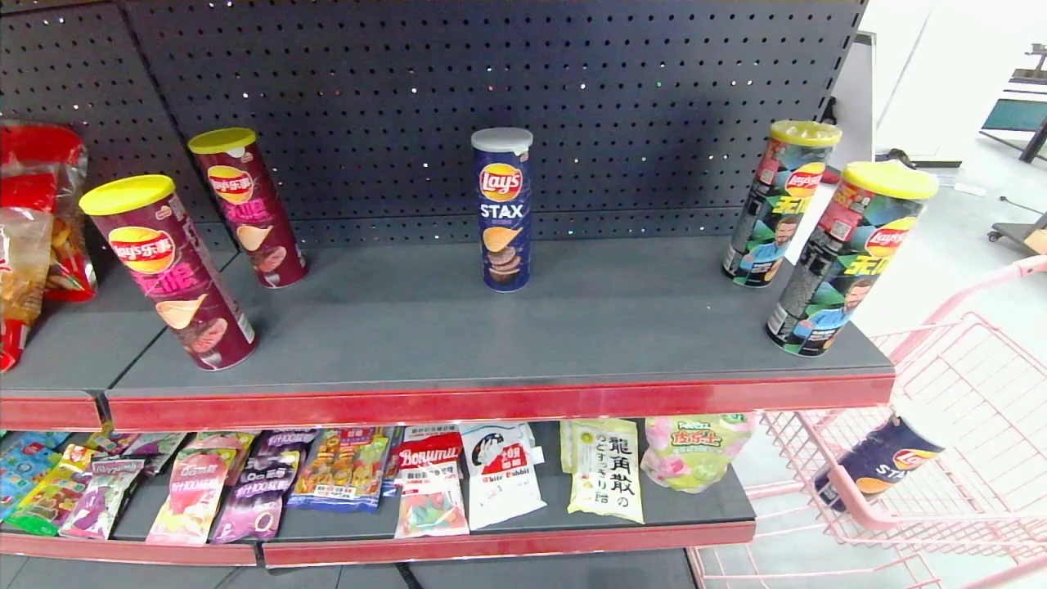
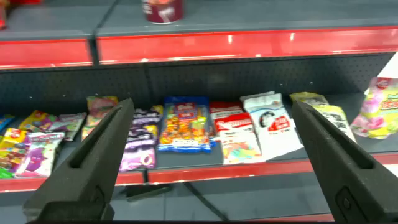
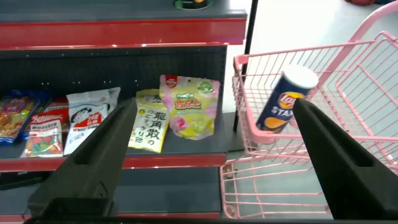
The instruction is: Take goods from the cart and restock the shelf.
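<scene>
Blue chip can [image 1: 879, 462] tilted in pink cart [image 1: 1032, 265]

Cart [image 1: 981, 393] and red snack bags [image 1: 41, 204] partly off-frame

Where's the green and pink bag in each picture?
Head view: green and pink bag ends the lower shelf, nearest the pink cart.
Left wrist view: just past the pale yellow bag.
Right wrist view: between that bag and the cart.
Shared landmark: the pale yellow bag.
</scene>
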